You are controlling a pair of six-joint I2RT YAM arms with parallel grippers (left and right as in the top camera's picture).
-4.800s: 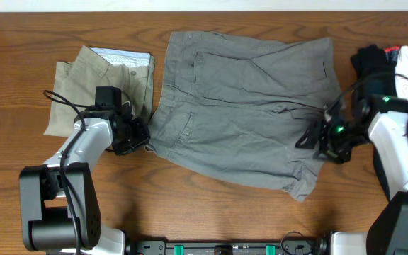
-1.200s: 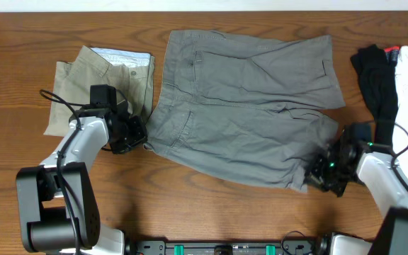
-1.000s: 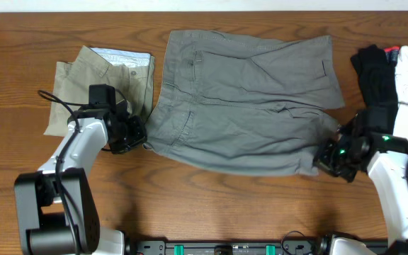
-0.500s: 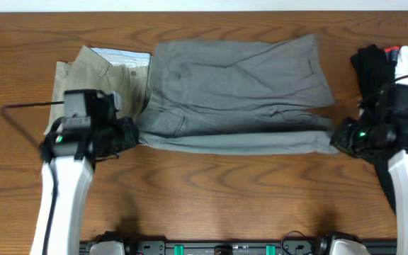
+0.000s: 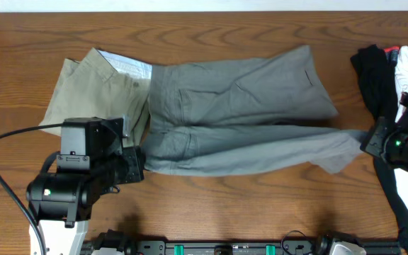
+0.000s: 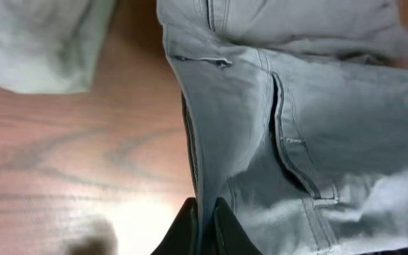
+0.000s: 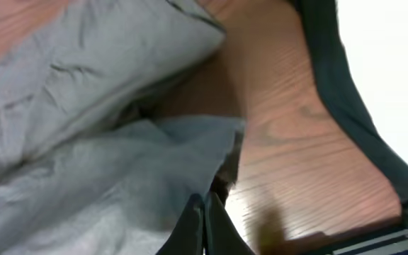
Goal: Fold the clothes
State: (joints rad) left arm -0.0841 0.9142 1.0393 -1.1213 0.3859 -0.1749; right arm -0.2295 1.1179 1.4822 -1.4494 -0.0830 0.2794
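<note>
Wide mid-grey cloth shorts [image 5: 239,106] lie stretched across the brown wooden worktop's [image 5: 261,205] centre; left gripper [image 5: 139,164], at 8 o'clock, pinches their corner; right gripper [image 5: 371,139], at 3 o'clock, pinches a leg hem; khaki-beige cloth shorts [image 5: 94,88] lie at 10 o'clock, touching.

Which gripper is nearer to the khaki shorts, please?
Left. The left gripper grips the grey shorts right beside the khaki shorts; the right gripper holds their far end.

- No text, label, brand, number or sign can be read on the grey shorts [image 5: 239,92], the khaki shorts [image 5: 83,92] or the table [image 5: 225,205].
</note>
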